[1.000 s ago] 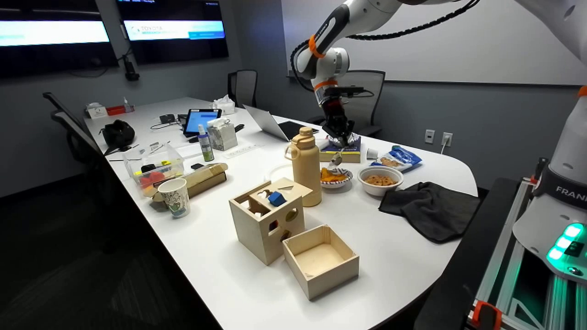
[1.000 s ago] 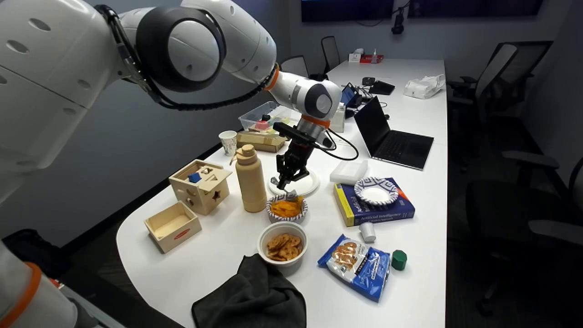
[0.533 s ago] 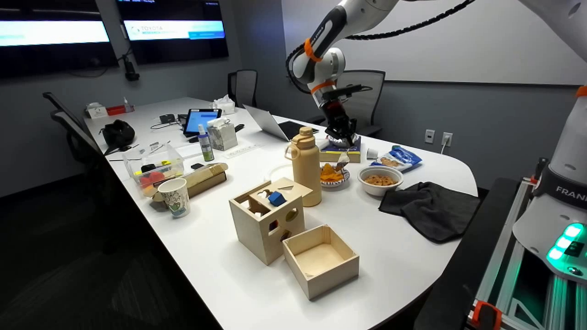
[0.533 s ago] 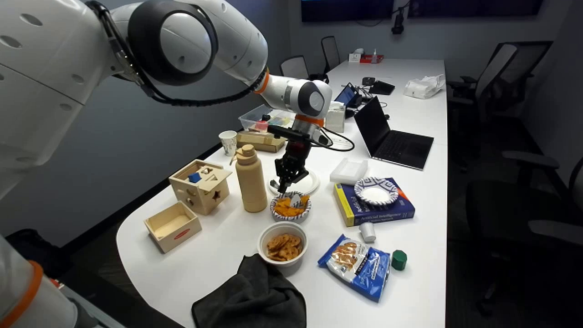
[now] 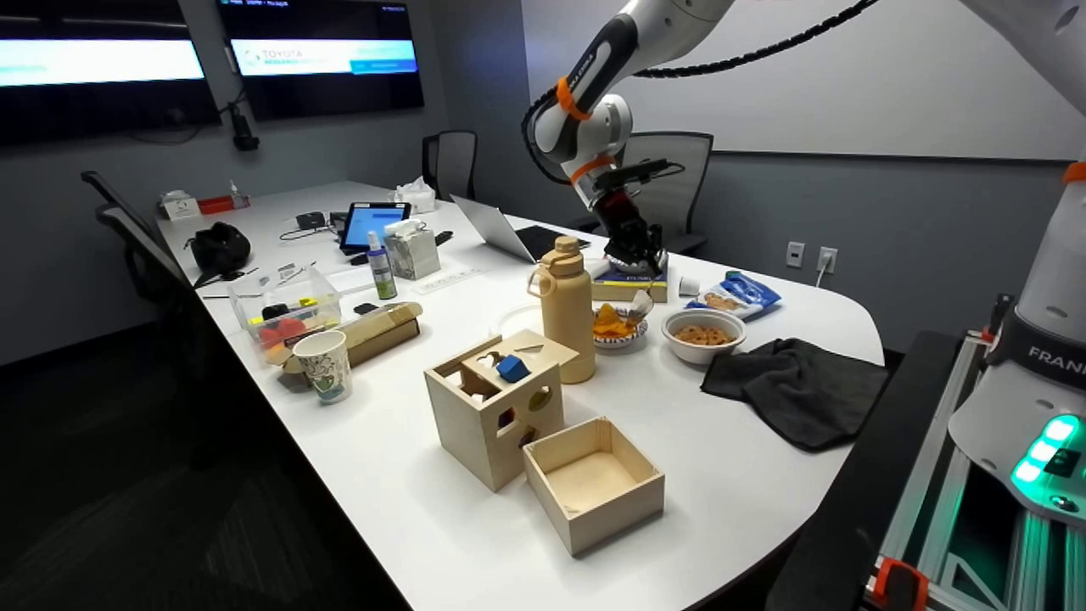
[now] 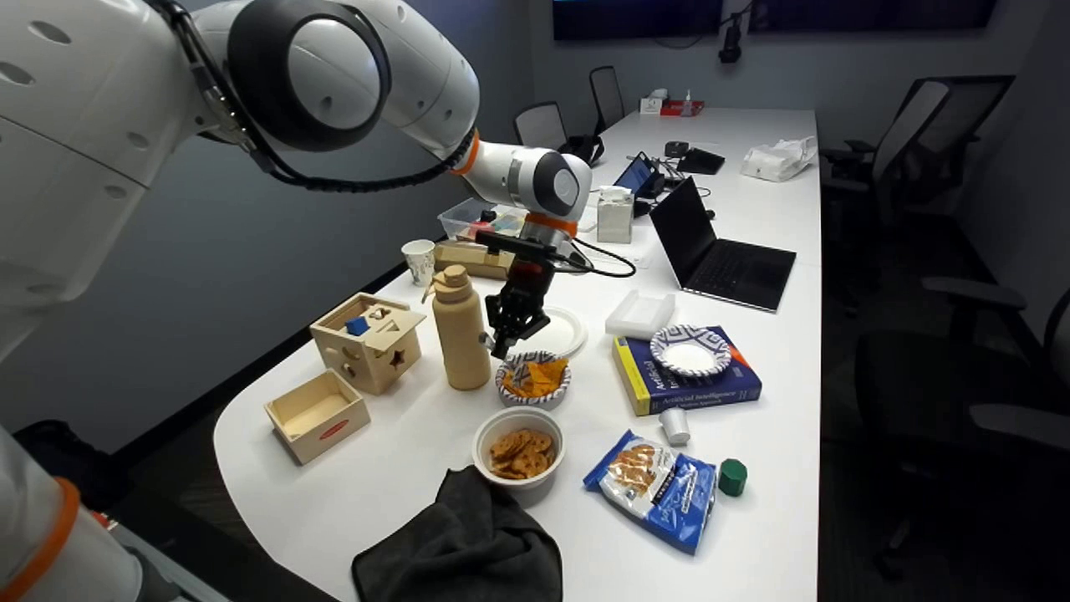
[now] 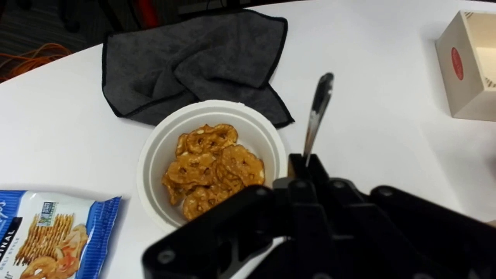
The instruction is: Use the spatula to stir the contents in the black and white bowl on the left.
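The black and white bowl [image 6: 535, 401] stands on the table and shows in both exterior views. Its contents are orange-yellow chips [image 6: 539, 380], heaped inside. My gripper [image 7: 307, 161] is shut on the spatula, whose thin metal handle [image 7: 317, 104] sticks out past the fingertips in the wrist view. The spatula's blade [image 5: 642, 303] slants down to the bowl's rim and the chips in an exterior view; how deep it reaches is hard to tell. Just above the bowl, beside the tan bottle, sit the gripper's fingers. The wrist view does not show this bowl.
A white bowl of pretzels [image 7: 217, 170] stands close by, with a dark cloth [image 7: 193, 62] against it. The tan bottle [image 6: 464, 343] rises beside the bowl. Around them are a white plate [image 6: 556, 334], a book [image 6: 694, 393] bearing a patterned bowl, a snack bag [image 6: 656, 493] and wooden boxes [image 6: 318, 418].
The arm has swung towards the bottle, and the spatula's blade has come down and shifted across the bowl. The bowl slid slightly in the first half second. My gripper stayed shut on the spatula.
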Action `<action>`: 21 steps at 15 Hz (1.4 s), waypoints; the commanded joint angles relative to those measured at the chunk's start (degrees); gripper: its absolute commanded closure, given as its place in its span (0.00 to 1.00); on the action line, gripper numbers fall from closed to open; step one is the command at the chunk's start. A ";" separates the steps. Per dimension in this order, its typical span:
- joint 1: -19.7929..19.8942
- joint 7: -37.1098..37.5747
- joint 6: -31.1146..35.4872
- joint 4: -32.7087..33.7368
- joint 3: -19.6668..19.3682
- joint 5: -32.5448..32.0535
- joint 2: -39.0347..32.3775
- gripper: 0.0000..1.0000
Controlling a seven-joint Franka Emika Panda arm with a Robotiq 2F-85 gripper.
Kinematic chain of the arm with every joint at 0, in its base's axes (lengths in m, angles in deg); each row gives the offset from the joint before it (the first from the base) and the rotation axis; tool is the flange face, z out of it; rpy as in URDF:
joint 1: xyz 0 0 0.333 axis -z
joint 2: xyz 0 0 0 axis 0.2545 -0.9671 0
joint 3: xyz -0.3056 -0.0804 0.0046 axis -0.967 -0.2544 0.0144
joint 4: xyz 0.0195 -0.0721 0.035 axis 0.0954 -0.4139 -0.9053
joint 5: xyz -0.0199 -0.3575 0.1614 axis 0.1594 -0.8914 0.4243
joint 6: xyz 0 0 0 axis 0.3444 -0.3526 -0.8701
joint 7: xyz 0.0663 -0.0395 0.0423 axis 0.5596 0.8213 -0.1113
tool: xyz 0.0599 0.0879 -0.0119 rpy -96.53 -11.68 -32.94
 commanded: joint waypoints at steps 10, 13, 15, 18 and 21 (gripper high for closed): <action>2.71 -5.39 2.09 -2.40 2.21 5.63 2.28 0.99; 2.68 -4.41 3.68 -1.96 1.91 6.57 1.70 0.99; 2.41 -3.54 5.43 -1.97 1.68 6.68 1.45 0.99; 1.75 -1.54 8.45 -2.22 1.12 6.01 1.19 0.99; 0.98 1.04 10.81 -3.61 0.26 4.86 2.12 0.99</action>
